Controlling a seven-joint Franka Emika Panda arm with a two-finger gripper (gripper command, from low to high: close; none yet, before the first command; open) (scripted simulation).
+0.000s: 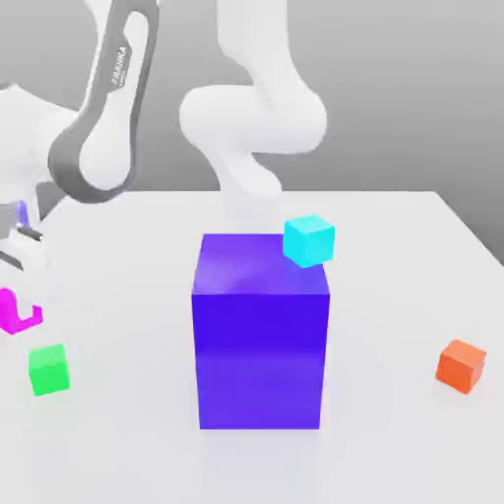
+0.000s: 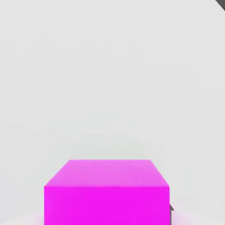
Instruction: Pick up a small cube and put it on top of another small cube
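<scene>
Two fingers of the gripper (image 1: 18,251) stand nearly closed on the small magenta cube (image 2: 107,192), at the exterior view's left edge above the white table (image 1: 394,285). Just below sits a green cube (image 1: 47,369); a big blue-violet block (image 1: 260,335) with a cyan cube (image 1: 309,239) on top and an orange cube (image 1: 461,363) lie well apart.

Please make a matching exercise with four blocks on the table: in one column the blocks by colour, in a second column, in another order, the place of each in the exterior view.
Things:
1. green cube
2. orange cube
3. cyan cube
4. big blue-violet block

Places:
A. near the exterior view's right edge, on the table
B. at the middle of the table, tallest of all
C. near the exterior view's left edge, below the magenta cube
D. at the upper right corner of the tall block

Pairs: 1-C, 2-A, 3-D, 4-B
</scene>
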